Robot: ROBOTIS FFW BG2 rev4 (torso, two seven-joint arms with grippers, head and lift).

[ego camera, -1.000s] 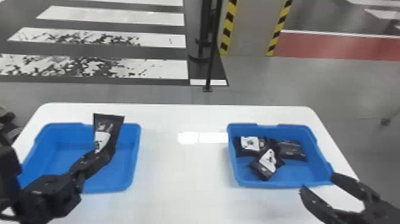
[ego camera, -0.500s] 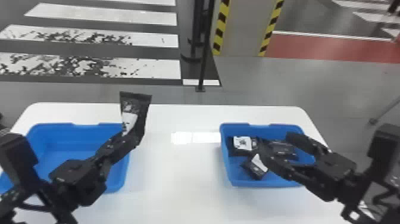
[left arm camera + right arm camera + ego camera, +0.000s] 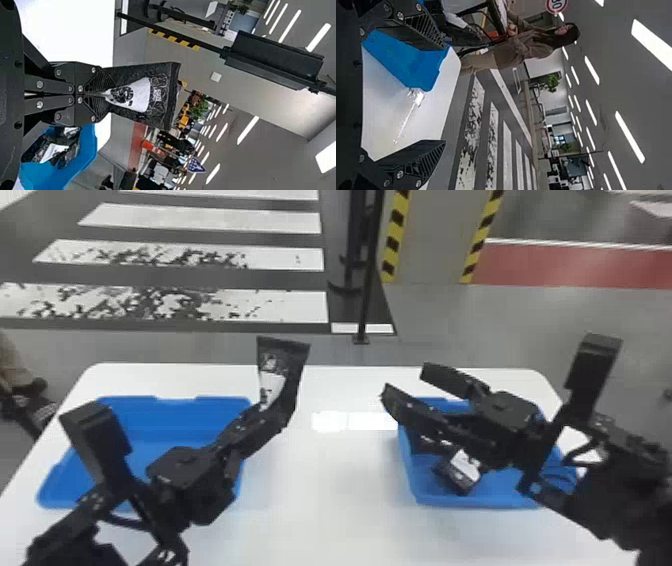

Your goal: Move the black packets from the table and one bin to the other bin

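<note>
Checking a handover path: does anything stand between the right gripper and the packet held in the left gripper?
Nothing visible: only air above the white table separates the open right gripper from the held packet.

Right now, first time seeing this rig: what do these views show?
It's a robot with two black arms. The head view looks forward and down; each wrist view comes from a camera on that arm's wrist and is turned sideways. On the white table sit two blue bins: a left bin and a right bin. Black packets with white labels lie in the right one. The left gripper is closed on another black packet, lifted above the table. The right gripper is open and holds nothing, near the right bin.
</note>
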